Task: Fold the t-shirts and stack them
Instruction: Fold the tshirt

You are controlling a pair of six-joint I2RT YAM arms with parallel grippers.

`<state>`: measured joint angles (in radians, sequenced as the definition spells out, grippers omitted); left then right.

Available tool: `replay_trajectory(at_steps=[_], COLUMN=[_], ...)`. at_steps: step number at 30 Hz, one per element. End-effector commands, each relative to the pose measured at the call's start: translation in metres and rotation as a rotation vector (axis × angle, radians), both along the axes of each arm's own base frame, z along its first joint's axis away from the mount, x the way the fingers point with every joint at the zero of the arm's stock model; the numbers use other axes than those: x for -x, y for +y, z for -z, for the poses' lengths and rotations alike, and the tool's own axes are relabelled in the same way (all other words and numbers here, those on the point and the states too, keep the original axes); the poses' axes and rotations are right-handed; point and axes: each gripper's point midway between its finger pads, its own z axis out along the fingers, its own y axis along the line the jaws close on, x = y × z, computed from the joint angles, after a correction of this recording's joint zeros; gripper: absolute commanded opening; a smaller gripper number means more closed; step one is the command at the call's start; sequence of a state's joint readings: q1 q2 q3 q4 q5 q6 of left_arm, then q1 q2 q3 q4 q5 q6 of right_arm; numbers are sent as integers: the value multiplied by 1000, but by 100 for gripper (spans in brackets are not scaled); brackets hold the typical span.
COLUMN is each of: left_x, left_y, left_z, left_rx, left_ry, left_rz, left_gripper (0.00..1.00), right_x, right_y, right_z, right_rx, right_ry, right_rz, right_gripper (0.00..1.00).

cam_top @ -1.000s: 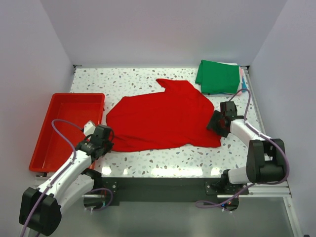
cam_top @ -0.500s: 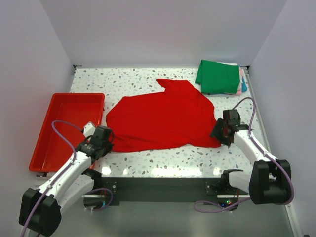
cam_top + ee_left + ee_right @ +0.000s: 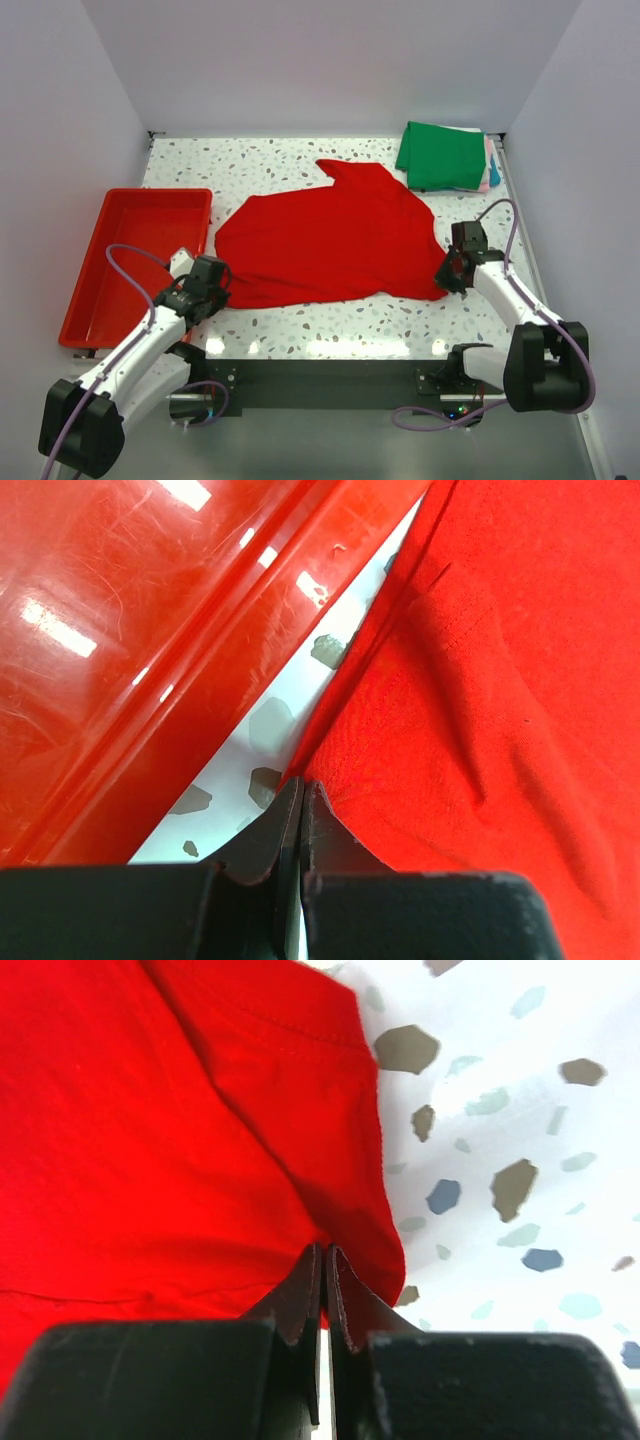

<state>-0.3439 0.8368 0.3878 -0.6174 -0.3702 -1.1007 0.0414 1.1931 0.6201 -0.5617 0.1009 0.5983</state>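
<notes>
Left gripper [image 3: 218,287] and right gripper [image 3: 446,275] each pinch the red t-shirt [image 3: 330,235] at its near hem; pull the right corner outward along the table while the left stays put, keeping your fold taut.

Terrazzo-speckled tabletop [image 3: 270,165] bearing a spread red t-shirt [image 3: 330,240]. Red tray [image 3: 150,220] to its left. Folded stack [image 3: 487,165], green t-shirt [image 3: 442,155] uppermost, behind its right.

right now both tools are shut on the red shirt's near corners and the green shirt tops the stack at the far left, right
No: the stack topped by the green shirt sits at the far right, as the top external view shows. The left tool and right tool are shut on near corners of the red shirt.
</notes>
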Motion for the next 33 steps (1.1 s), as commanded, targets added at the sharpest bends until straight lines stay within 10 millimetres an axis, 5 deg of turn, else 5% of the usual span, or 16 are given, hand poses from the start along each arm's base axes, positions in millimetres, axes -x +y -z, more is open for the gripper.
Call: replay_trajectory(at_steps=[1, 12, 18, 22, 24, 27, 30, 33], left_x=[-6, 1, 7, 9, 9, -1, -13, -42], left_y=[-1, 1, -7, -16, -19, -15, -1, -9], left_z=[-11, -24, -21, -20, -25, -49, -85, -115], left_rx=[11, 39, 84, 128, 138, 116, 33, 1], left_ry=[-37, -51, -36, -28, -31, -86, -163, -252], left_rz=[-21, -63, -41, -6, 8, 10, 2, 75], left_gripper=[0, 0, 0, 1, 27, 53, 62, 50], right_x=[-13, -18, -21, -22, -24, -32, -42, -55], right_y=[-14, -48, -47, -48, -47, -49, -47, -32], right_z=[-25, -35, -34, -35, -39, -54, -73, -92], right_rx=[49, 50, 23, 23, 21, 34, 37, 60], right_ry=[-32, -24, -26, -32, -41, -80, -124, -174], right_rz=[26, 93, 90, 90, 82, 69, 39, -11], right_gripper=[0, 0, 0, 15, 25, 40, 51, 52])
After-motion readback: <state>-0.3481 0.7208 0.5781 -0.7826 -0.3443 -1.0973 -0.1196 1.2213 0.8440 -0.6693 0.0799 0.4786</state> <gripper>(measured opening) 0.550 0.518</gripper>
